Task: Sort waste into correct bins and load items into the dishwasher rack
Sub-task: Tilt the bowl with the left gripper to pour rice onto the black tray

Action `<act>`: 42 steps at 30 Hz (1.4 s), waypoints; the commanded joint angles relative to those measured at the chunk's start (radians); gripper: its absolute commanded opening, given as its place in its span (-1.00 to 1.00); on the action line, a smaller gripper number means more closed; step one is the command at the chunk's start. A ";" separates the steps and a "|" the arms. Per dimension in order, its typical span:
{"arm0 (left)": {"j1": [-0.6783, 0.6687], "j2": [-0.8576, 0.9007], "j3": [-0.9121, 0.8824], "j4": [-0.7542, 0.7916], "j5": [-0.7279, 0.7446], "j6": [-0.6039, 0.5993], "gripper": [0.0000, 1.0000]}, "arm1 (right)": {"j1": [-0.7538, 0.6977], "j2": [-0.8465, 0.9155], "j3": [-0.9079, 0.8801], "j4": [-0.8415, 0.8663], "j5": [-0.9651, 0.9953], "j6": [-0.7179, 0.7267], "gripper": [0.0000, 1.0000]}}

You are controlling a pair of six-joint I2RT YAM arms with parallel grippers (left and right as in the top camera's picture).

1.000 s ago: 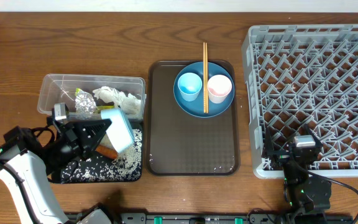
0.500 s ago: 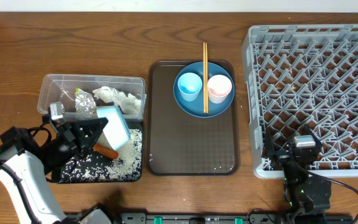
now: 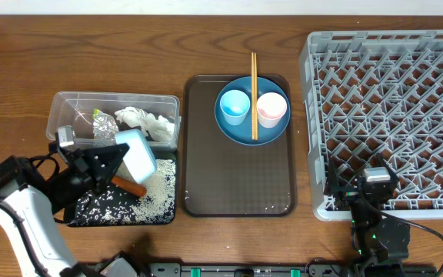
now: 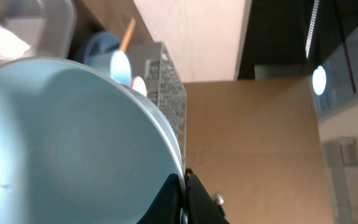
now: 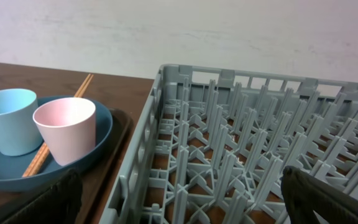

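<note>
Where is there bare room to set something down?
Bare: the near half of the brown tray beside the blue plate, the table behind the clear tub, the empty dishwasher rack. Crowded: plate, tub, and the black tray under the left gripper holding the bowl.

The serving tray (image 3: 237,181) is dark brown with a faint fine texture, and the table (image 3: 129,46) under it is a warmer reddish-brown wood with streaked grain. At the tray's far end the plate (image 3: 241,135) is deep blue, bearing a light blue cup (image 3: 234,106), a pale pink cup (image 3: 271,109) and tan wooden chopsticks (image 3: 254,85). Right of the tray the dishwasher rack (image 3: 391,115) is plain grey — a repeating lattice. Left of the tray, the clear tub (image 3: 114,100) shows white napkins (image 3: 143,119) and a silver foil wrapper (image 3: 104,127) with a yellow-green label; the black tray (image 3: 91,215) is speckled with white rice bits (image 3: 154,198), beside an orange carrot piece (image 3: 131,187) — the bowl (image 3: 138,158) is whitish pale blue.
</note>
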 commanded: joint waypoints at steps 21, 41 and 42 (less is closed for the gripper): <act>0.010 0.022 0.001 -0.122 -0.015 0.121 -0.88 | -0.006 -0.002 -0.001 -0.004 0.007 -0.005 0.98; 0.006 0.027 0.055 -0.112 -0.135 0.064 -0.88 | -0.006 -0.002 -0.001 -0.004 0.007 -0.005 0.98; 0.006 0.026 0.074 -0.114 -0.158 0.064 -0.88 | -0.006 -0.002 -0.001 -0.004 0.007 -0.005 0.98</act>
